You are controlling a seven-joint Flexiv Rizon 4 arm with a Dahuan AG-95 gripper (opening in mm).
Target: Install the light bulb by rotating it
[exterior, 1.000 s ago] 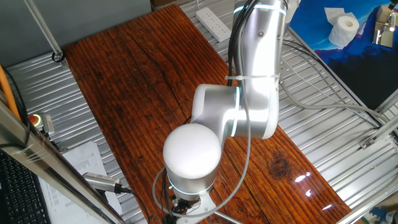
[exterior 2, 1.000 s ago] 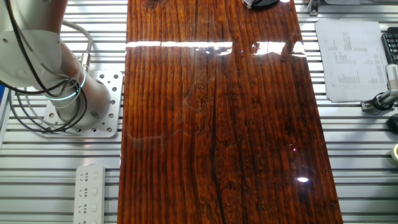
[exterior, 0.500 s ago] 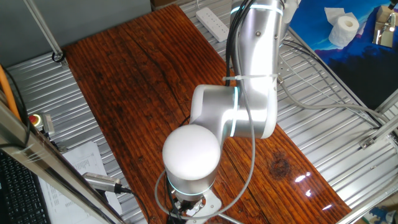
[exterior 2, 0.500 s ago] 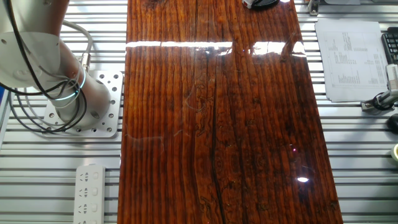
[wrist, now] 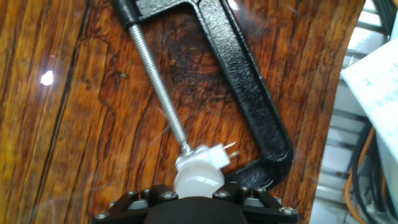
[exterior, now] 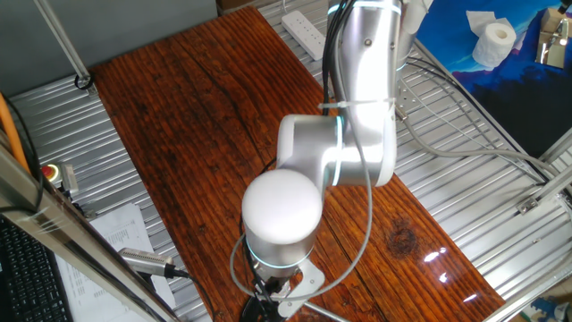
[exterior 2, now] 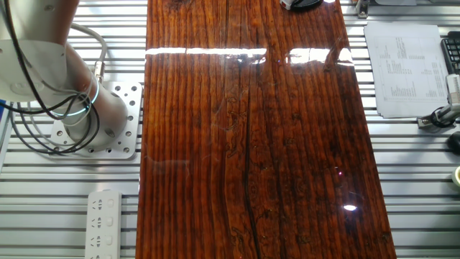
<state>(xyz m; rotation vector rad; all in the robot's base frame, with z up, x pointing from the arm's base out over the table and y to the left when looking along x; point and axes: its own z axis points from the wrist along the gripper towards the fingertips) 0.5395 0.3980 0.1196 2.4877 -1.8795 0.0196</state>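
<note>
Dark, glossy wood planking forms the table [exterior 2: 244, 144], with ribbed metal decking on either side, a white power strip [exterior 2: 104, 223] near the arm's bolted base [exterior 2: 93, 119] and a printed sheet [exterior 2: 402, 68] off to the far side. Seen from the hand view, a black C-clamp [wrist: 249, 106] lies flat on the wood, its threaded screw [wrist: 158, 93] running diagonally down to a white socket [wrist: 202, 158] (two small metal prongs stick out of its side). The light bulb [wrist: 199, 183] sits right at that socket, touching it, its frosted dome half hidden under the gripper [wrist: 198, 202] housing. The fingers themselves are out of sight, so whether they clasp the bulb cannot be told, though it seems likely.
</note>
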